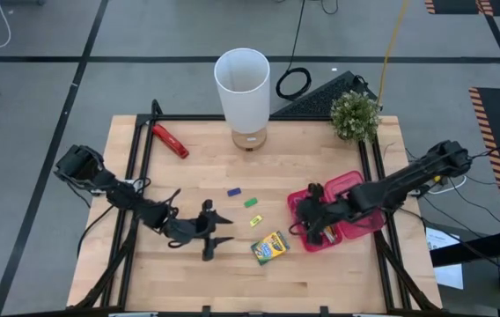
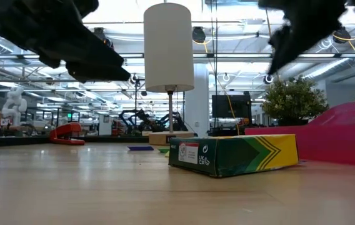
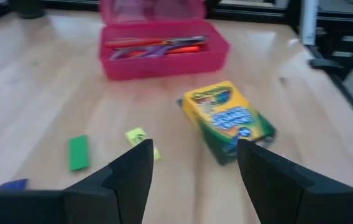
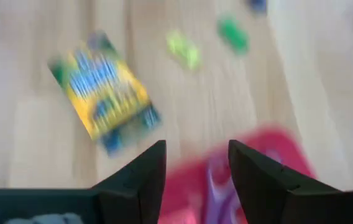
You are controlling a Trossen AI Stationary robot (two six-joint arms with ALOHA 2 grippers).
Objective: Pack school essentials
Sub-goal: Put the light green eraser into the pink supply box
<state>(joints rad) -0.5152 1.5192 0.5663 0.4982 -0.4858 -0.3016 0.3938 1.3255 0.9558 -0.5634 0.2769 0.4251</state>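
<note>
The yellow-green crayon box lies flat on the table, just left of the open pink case. The case holds pens and scissors. Three small erasers lie loose on the wood: blue, green and yellow. My left gripper hovers open, left of the crayon box and pointing toward it. My right gripper is open above the case's left end, holding nothing.
A white lamp stands at the far middle of the table and a potted plant at the far right corner. A red-and-black hand tool lies at the far left. Bare wood lies along the near edge.
</note>
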